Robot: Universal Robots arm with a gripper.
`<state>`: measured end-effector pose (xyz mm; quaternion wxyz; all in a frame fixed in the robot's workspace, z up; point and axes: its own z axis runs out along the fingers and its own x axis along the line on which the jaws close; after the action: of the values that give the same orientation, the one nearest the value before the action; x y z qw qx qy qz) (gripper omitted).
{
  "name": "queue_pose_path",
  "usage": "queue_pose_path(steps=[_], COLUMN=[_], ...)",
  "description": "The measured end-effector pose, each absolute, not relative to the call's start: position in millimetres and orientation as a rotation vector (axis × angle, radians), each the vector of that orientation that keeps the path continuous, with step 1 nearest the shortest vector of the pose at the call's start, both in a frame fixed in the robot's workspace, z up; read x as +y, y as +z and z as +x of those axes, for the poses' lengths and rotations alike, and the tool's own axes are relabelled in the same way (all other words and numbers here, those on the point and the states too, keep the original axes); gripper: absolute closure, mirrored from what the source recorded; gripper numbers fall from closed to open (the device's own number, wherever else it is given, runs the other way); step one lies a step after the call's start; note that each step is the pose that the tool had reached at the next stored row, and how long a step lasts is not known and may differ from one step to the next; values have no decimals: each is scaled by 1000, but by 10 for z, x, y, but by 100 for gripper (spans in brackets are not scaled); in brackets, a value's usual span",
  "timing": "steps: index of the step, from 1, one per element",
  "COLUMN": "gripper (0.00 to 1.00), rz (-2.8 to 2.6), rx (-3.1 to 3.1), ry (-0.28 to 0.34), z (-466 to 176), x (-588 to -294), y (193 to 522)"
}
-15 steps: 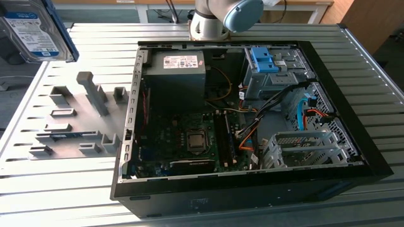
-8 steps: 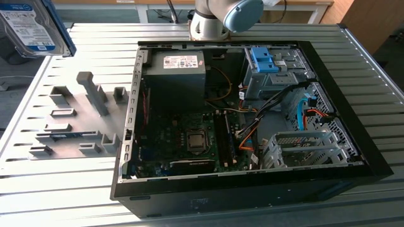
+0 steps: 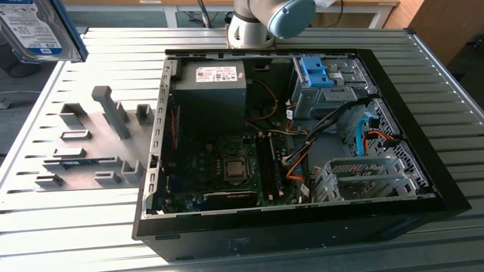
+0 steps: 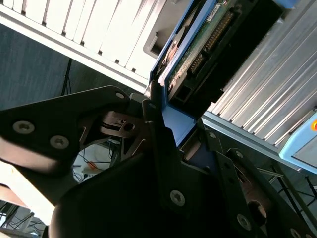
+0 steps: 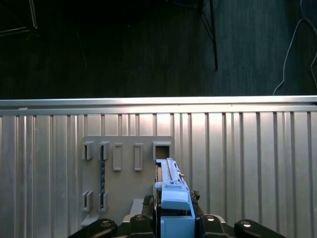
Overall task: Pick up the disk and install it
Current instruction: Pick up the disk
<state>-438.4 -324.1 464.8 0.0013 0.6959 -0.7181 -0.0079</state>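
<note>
Quick count: one disk (image 3: 36,27), one gripper (image 4: 178,124), one open computer case (image 3: 302,170), one grey slotted plate (image 3: 87,147) on ribbed table (image 3: 446,85). Inside case: one dark grey box (image 3: 210,93), one blue latch (image 3: 314,71). My gripper is clamped on disk, fingers (image 4: 154,114) pinching it at blue-railed end, rest of disk poking out past fingertips. Disk up in air, edge-on over plate in first wrist view. In exterior view it's at top left corner, well apart from case.
</note>
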Motion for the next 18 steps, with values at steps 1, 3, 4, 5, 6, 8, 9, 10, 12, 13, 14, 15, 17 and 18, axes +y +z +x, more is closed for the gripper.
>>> queue_pose_path(steps=[1,3,4,5,6,8,9,10,12,13,14,15,17,18], gripper=[64,64,64,64,64,64,64,64,64,64,64,64,64,64], rz=[2185,2185,2184,2185,2185,2185,2185,2185,2185,2184,2185,2185,2185,2185], rx=[-2254,-2254,-2254,-2254,-2254,-2254,-2254,-2254,-2254,-2254,-2254,-2254,-2254,-2254], ry=[-25,-25,-25,-25,-25,-25,-25,-25,-25,-25,-25,-25,-25,-25], z=[-4384,-4384,-4384,-4384,-4384,-4384,-4384,-4384,-4384,-4383,-4383,-4383,-4383,-4383], x=[-3241,-3241,-3241,-3241,-3241,-3241,-3241,-3241,-3241,-3241,-3241,-3241,-3241,-3241], y=[4667,4704,4724,4743,4764,4811,4833,4854,4897,4914,4927,4929,4929,4929])
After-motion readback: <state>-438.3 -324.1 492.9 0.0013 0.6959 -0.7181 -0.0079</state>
